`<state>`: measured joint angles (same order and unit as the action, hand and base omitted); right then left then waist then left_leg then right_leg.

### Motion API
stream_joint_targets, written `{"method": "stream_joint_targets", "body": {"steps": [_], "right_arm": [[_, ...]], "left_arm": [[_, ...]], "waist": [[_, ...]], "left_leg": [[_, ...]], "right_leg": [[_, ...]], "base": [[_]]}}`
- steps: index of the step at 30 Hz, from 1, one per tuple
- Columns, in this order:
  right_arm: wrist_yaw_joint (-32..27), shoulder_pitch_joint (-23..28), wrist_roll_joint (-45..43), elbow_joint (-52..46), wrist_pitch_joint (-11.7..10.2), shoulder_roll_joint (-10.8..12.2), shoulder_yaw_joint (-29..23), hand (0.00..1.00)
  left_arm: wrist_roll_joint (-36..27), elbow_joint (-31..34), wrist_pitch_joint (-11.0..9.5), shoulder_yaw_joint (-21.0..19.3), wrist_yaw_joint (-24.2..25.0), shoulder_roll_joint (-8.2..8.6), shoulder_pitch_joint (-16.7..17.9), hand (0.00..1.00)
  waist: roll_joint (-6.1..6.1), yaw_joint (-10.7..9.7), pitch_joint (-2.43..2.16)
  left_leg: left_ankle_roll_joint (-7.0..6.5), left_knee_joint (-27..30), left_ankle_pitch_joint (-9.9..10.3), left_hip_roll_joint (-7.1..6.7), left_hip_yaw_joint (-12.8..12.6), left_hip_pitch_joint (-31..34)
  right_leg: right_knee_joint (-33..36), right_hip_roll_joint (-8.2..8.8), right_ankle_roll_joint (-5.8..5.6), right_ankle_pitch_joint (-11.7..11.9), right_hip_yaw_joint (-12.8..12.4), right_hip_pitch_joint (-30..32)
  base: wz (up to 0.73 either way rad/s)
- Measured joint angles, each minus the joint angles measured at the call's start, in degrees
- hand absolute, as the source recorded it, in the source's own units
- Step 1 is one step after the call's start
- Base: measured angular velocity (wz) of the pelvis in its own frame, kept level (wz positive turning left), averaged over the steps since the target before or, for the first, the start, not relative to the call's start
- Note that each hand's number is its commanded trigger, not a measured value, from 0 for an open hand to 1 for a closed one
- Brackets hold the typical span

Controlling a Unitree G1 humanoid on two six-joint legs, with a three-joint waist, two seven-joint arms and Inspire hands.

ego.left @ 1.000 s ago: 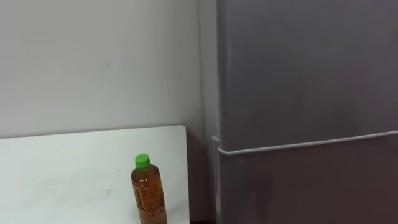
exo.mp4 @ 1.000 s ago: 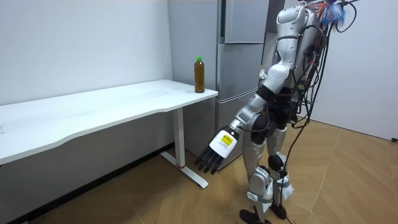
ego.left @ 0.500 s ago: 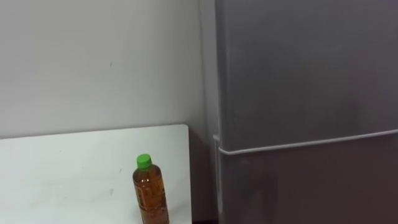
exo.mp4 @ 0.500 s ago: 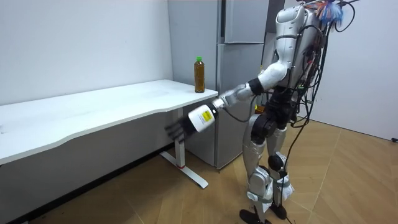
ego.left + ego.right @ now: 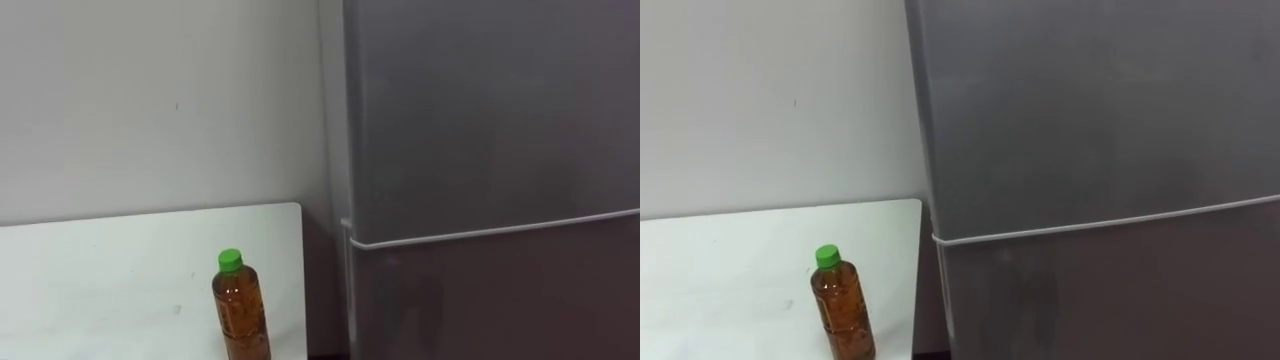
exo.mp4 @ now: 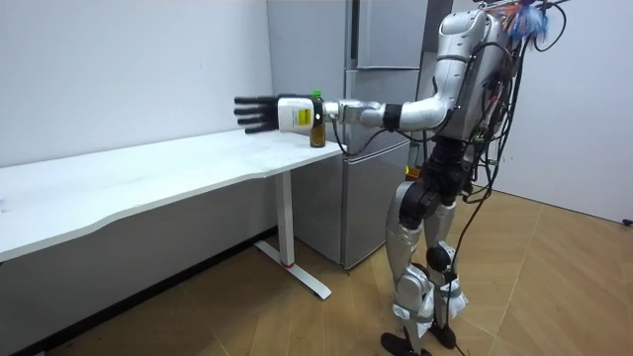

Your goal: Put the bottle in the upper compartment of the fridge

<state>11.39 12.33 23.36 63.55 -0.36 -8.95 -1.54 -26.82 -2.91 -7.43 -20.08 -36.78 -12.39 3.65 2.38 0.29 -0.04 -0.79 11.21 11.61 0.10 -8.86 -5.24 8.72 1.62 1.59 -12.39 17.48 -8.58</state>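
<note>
I find nothing here that I can read. The bottle point(image 5: 241, 312) has a label point(image 5: 243, 322) round its amber body, but in both eye views its print is too fine for me to make out a letter or a number. In the room view the same label cannot be made out. In that view the white tag point(image 6: 295, 114) at the back of the left hand point(image 6: 263, 113) bears a small yellow patch with dark marks on it. They may be print, but I cannot tell any character apart.
</note>
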Motion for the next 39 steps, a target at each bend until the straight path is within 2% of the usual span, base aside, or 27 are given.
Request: {"method": "stream_joint_targets", "body": {"steps": [2, 5, 9, 12, 17, 20, 22, 26, 29, 33, 39], "right_arm": [[-0.1, -0.1, -0.1, -0.1, 0.4, 0.0, 0.2, 0.0], [-0.2, -0.1, -1.2, -1.3, 0.9, 0.2, 0.1, 0.0], [-0.2, -0.8, -1.3, -1.4, 1.7, 0.3, 0.2, 0.0], [-0.2, -1.0, -1.4, -0.9, 1.7, 0.4, 0.1, 0.0], [-0.3, -1.2, -1.0, -1.1, 1.8, 0.6, 0.2, 0.0], [-0.3, -1.9, -1.0, -0.7, 1.8, 0.8, 0.2, 0.0], [-0.2, -3.1, -1.2, 0.6, 1.7, 1.2, 0.2, 0.0], [-0.3, -4.4, -1.3, 1.6, 1.7, 1.6, 0.2, 0.0], [-0.3, -5.1, -1.3, 2.1, 1.8, 1.6, 0.3, 0.0], [-0.5, -6.4, -1.2, 3.2, 2.5, 1.4, 1.0, 0.0], [-0.3, -7.3, -1.3, 2.8, 3.0, 1.3, 2.6, 0.0]], "left_arm": [[0.0, 3.2, 0.1, 0.0, 0.1, 0.0, -1.5, 0.0], [0.2, 6.5, 0.3, 0.0, 1.0, 0.0, -3.7, 0.0], [0.4, 8.4, 2.6, 0.4, 1.5, 0.0, -8.2, 0.0], [0.3, 10.7, 2.9, 0.4, 2.5, 0.01, -10.3, 0.0], [0.3, 11.6, 4.6, 1.7, 4.0, 0.01, -14.7, 0.0], [0.3, 13.3, 5.1, 4.0, 6.0, 0.03, -16.0, 0.0], [0.3, 14.8, 5.4, 6.3, 7.2, 0.4, -17.2, 0.0], [0.3, 15.1, 5.5, 9.0, 10.1, 1.52, -19.6, 0.0], [0.3, 15.6, 5.6, 11.6, 11.9, 2.39, -19.9, 0.0], [0.3, 15.6, 7.2, 16.7, 15.6, 3.27, -20.6, 0.0], [-0.1, 15.6, 8.9, 20.5, 19.9, 5.4, -21.0, 0.0]], "waist": [[-0.15, 0.0, -0.1], [-0.41, -0.1, 0.0], [-0.22, -0.7, 0.08], [-0.15, -2.1, 0.16], [0.09, -3.8, 0.3], [-0.02, -5.3, 0.34], [-0.4, -6.5, 0.55], [-0.85, -7.4, 0.74], [-1.02, -7.9, 0.65], [-0.62, -8.3, 0.37], [-0.43, -10.9, 0.34]], "left_leg": [[0.0, 0.3, 0.0, -0.04, 0.0, 0.5], [0.0, 0.3, 0.0, -0.08, -0.4, 0.5], [0.0, 0.5, 0.0, -0.06, -0.4, 0.9], [0.0, 0.5, 0.0, -0.01, -0.4, 1.0], [0.01, 0.5, 0.0, -0.02, -1.1, 0.6], [0.01, 0.4, 0.0, 0.05, -2.0, 0.6], [0.02, 0.2, 0.0, 0.05, -2.1, 0.4], [0.02, 0.2, 0.0, 0.06, -2.6, 0.4], [0.02, 0.2, 0.0, 0.09, -3.0, 0.3], [0.02, 0.2, 0.0, 0.31, -3.5, 0.7], [0.01, 0.2, 0.0, 0.44, -3.5, 0.5]], "right_leg": [[0.1, -0.07, 0.12, 0.1, -0.1, 0.6], [0.1, -0.12, 0.19, 0.2, -0.1, 0.6], [0.0, -0.12, 0.19, 0.2, -0.1, 0.8], [0.0, -0.04, 0.18, 0.2, 0.1, 0.8], [0.0, -0.12, 0.17, 0.2, -0.1, 0.4], [-0.1, -0.11, 0.17, 0.2, -0.2, 0.3], [-0.1, -0.12, 0.17, 0.2, -0.4, 0.4], [-0.1, -0.13, 0.16, 0.2, -1.0, 0.6], [0.0, -0.17, 0.13, 0.3, -2.2, 0.9], [0.1, -0.11, 0.07, 0.5, -3.0, 1.2], [0.3, -0.09, 0.07, 0.6, -3.3, 1.2]], "base": [[0.0], [0.0], [0.0], [0.0], [-0.03], [-0.01], [-0.02], [-0.07], [-0.16], [-0.09], [-0.01]]}}
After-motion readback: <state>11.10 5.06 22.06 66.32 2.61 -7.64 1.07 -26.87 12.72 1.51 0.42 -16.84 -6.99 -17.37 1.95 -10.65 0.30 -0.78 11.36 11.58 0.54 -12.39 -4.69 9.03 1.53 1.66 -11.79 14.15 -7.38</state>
